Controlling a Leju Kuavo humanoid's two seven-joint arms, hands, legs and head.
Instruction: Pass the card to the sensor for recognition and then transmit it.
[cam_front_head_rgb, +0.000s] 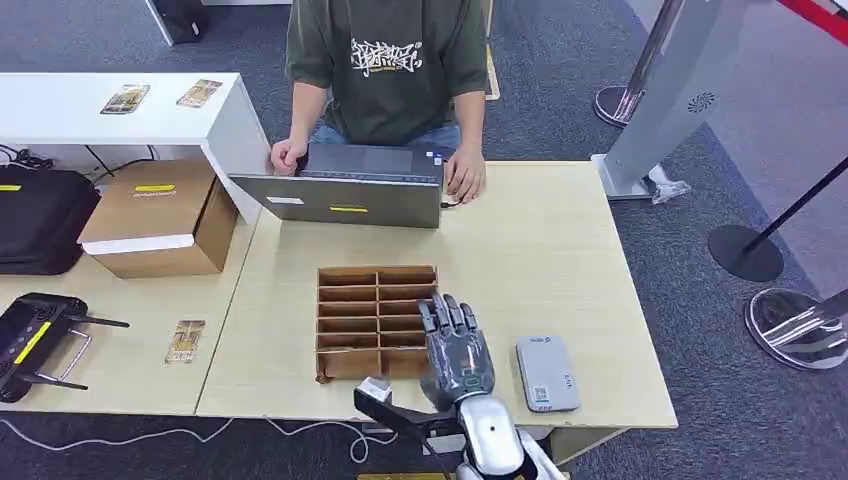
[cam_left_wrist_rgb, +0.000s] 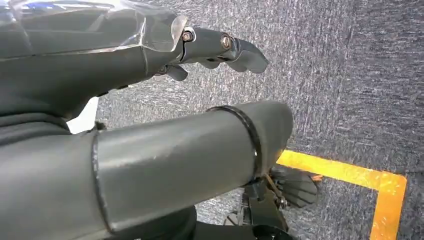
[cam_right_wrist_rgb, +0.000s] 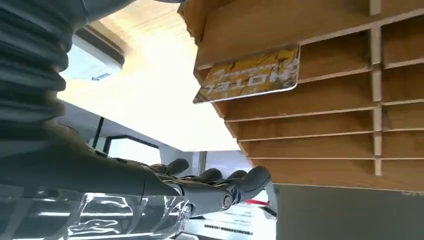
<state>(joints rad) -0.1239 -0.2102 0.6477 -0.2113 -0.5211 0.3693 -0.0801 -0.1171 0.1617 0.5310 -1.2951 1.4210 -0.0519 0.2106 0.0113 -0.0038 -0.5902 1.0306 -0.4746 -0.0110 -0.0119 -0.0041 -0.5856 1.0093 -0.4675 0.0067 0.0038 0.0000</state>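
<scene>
A yellow card (cam_right_wrist_rgb: 250, 75) stands on edge in a slot near one end of the wooden slotted box (cam_front_head_rgb: 365, 320), leaning out past the slot wall. My right hand (cam_front_head_rgb: 455, 350) hovers over the box's right side, fingers (cam_right_wrist_rgb: 220, 187) stretched out and holding nothing. The grey sensor pad (cam_front_head_rgb: 547, 372) lies flat on the table just right of that hand. My left hand (cam_left_wrist_rgb: 125, 55) hangs low above the carpet, fingers apart, with nothing in it.
A person sits at the far side of the table with both hands at a grey laptop (cam_front_head_rgb: 350, 190). Another card (cam_front_head_rgb: 186, 340), a controller (cam_front_head_rgb: 30, 340) and a cardboard box (cam_front_head_rgb: 155, 215) lie on the left table. Yellow floor tape (cam_left_wrist_rgb: 350, 175) runs below my left hand.
</scene>
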